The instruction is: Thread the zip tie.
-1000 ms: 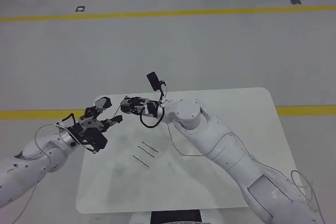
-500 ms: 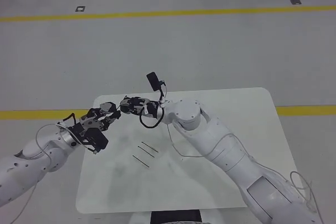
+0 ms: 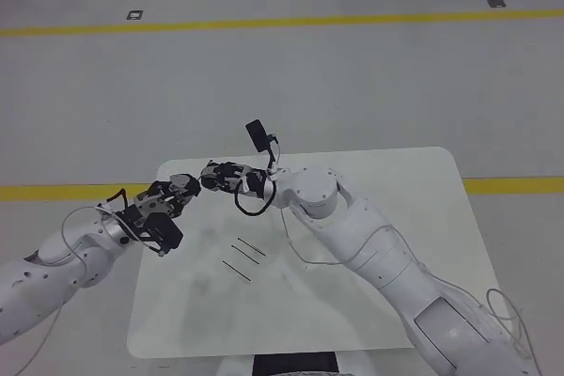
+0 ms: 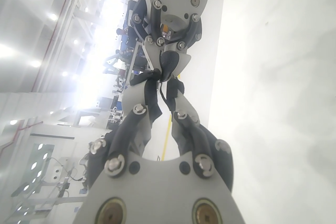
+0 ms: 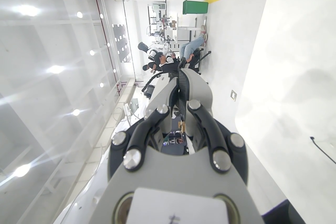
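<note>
Roughly where the two grippers meet tip to tip, a thin black zip tie (image 4: 160, 89) hangs in the air as a short, slightly curved strand. One end disappears between the fingertips of the right gripper (image 4: 164, 75). Its grey fingers (image 4: 170, 62) are pressed together around a dark textured pad, pinching the tie. The rest of the strand runs into the gap between the fingers of the left gripper (image 4: 165, 82). Those fingers (image 4: 149, 96), wrapped in a black cloth-like covering, stand a narrow gap apart. They form a slim V around the strand and around the tip of the right gripper. Whether they touch the tie cannot be told.

In its own wrist view, the right gripper (image 5: 182, 72) shows its two fingers lying closed against each other.

From above, the left gripper (image 3: 185, 185) and the right gripper (image 3: 211, 174) point at each other, nose to nose. They are over the far left corner of a white table (image 3: 385, 188) with rounded corners.

On the table lie three spare ties (image 3: 252, 247), nearer the robot than the grippers and well apart from them. They are thin dark lines, side by side, roughly parallel and all slanted the same way. One such tie (image 5: 321, 149) also lies flat on the white surface in the right wrist view. Beyond the table, a yellow line (image 3: 38, 192) runs across the pale floor.
</note>
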Controlling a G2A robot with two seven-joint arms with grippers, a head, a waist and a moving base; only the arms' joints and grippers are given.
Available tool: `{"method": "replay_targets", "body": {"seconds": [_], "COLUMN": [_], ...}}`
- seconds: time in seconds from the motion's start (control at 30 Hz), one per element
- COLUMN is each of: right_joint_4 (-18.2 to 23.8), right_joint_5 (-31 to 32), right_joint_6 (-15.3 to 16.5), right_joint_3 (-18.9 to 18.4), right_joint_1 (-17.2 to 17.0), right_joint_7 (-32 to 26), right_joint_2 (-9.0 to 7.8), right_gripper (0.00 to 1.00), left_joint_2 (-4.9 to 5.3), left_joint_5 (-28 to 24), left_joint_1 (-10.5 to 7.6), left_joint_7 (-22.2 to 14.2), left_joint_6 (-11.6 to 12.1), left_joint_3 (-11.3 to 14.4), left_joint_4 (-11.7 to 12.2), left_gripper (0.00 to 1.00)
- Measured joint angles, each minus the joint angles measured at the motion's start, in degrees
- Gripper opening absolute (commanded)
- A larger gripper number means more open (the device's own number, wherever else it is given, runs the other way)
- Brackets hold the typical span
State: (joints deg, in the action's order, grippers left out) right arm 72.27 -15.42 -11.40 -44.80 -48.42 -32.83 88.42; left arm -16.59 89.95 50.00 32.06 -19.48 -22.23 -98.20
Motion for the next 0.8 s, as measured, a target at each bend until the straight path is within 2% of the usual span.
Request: {"method": "replay_targets", "body": {"seconds": [0.1,0.43,0.47,0.5,0.53,0.8], "right_joint_4": [0.07,0.03,0.03,0.05,0.12,1.7], "right_joint_5": [0.16,0.67,0.75,0.85,1.05,2.62], "right_joint_6": [-0.11,-0.15,-0.16,-0.2,-0.32,-0.9], "right_joint_3": [-0.15,-0.62,-0.64,-0.67,-0.74,-2.81], "right_joint_1": [-0.11,-0.51,-0.55,-0.6,-0.68,-2.35], "right_joint_7": [-0.08,-0.35,-0.43,-0.49,-0.41,0.78], "right_joint_2": [0.05,0.22,0.22,0.23,0.23,-0.35], "right_gripper": [0.0,0.0,0.21,0.69,1.0,1.0], "left_joint_2": [0.03,0.04,0.04,0.05,0.06,0.2], "left_joint_5": [0.0,0.0,0.0,0.0,0.0,0.0], "left_joint_1": [-0.52,-2.1,-2.21,-2.3,-2.37,-2.56], "left_joint_7": [-0.06,-0.32,-0.32,-0.31,-0.28,0.17], "left_joint_6": [0.0,0.0,0.0,0.0,0.0,0.0], "left_joint_3": [0.57,2.37,2.52,2.67,2.92,3.84], "left_joint_4": [0.02,0.16,0.2,0.24,0.31,0.25], "left_gripper": [0.0,0.0,0.0,0.0,0.0,0.0]}}
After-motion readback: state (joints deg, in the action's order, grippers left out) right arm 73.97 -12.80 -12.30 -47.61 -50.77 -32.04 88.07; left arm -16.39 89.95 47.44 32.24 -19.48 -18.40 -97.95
